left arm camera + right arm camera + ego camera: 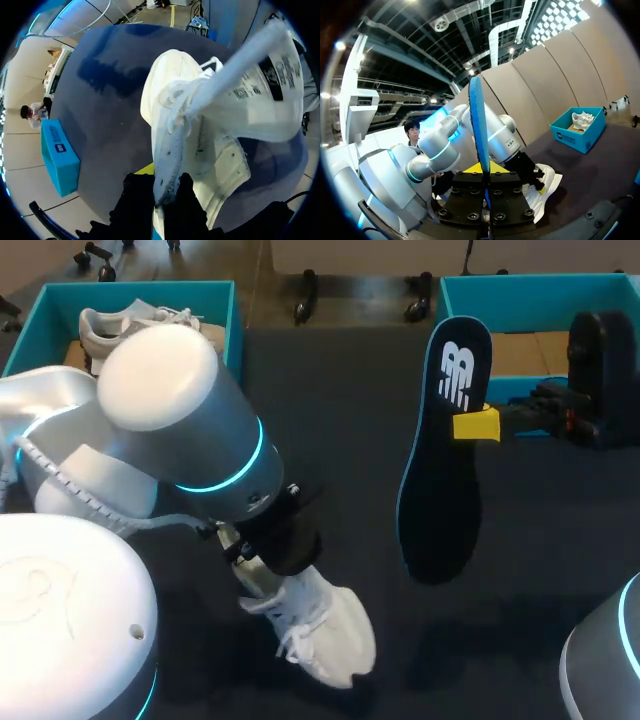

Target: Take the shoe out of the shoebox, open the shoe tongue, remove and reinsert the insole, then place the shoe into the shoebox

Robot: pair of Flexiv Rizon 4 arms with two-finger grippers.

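Head view — right claw (478, 426) grips raised insole (440, 480); left claw (162, 192), pointing down, grips shoe (330, 635).

Clamped in the left tool (162, 195), the shoe (170, 90) mostly covered its tips; ahead, the tongue (260, 70) was blurred. Overhead, the left arm (190, 440) hid that tool. The insole (440, 470) hid one finger of the right tool (470, 425) pinching it.

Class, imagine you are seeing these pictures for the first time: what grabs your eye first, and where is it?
The dark insole with its blue rim, held upright above the table in the right gripper. Next, the white shoe gripped by the left gripper near the table's front.
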